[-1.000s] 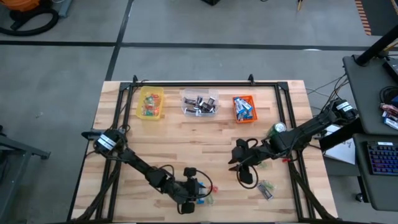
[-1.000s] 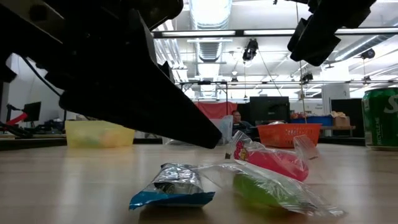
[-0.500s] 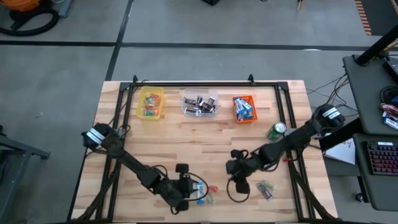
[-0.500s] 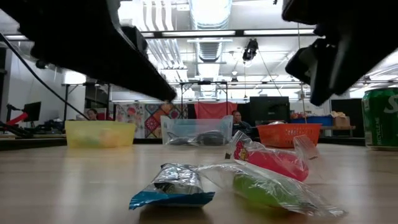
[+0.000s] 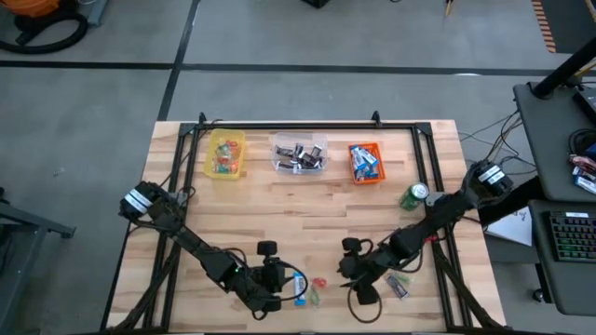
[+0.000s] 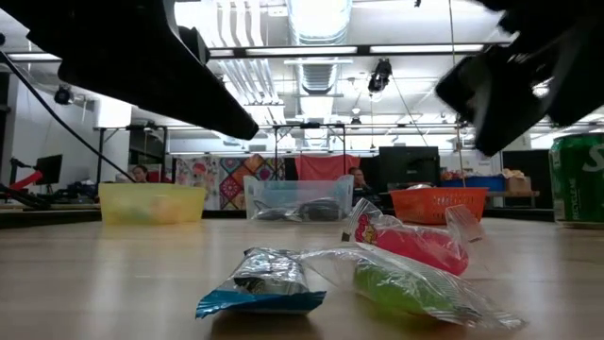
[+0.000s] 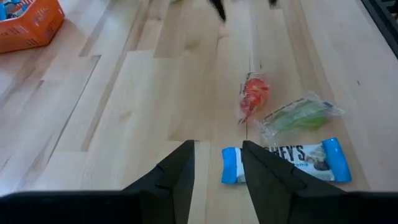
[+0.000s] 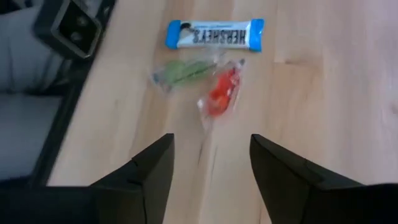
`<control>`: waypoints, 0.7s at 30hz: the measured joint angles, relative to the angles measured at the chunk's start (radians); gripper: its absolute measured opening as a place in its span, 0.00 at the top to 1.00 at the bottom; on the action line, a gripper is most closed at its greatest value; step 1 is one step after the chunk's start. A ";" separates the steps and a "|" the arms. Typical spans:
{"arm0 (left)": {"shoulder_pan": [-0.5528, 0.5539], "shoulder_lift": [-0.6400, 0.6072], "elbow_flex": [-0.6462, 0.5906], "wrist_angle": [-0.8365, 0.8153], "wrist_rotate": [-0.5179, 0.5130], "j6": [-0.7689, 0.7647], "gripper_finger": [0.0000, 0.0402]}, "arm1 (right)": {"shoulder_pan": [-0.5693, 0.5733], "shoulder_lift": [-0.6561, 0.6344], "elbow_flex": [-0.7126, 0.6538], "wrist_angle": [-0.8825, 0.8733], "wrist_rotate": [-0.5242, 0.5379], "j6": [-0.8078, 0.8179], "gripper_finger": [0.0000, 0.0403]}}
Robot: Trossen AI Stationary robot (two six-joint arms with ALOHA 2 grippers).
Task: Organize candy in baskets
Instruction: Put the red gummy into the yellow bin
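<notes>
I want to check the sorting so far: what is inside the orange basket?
The orange basket holds blue-and-white bars, piled together. Their exact number cannot be told, and anything lying under the top bars is covered.

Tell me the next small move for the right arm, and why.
Probably ease the right gripper forward and down over the red candy. Its fingers stand open and empty, the red piece lies just ahead between them, beside the green candy and blue-and-white bar. The left gripper hovers near the bar.

Right gripper [image 8: 211, 180] lower, jaws wider.
</notes>
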 joint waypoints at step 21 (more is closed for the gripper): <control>0.007 0.000 0.000 -0.004 -0.086 0.021 0.71 | -0.059 0.294 0.060 0.250 0.020 0.032 0.52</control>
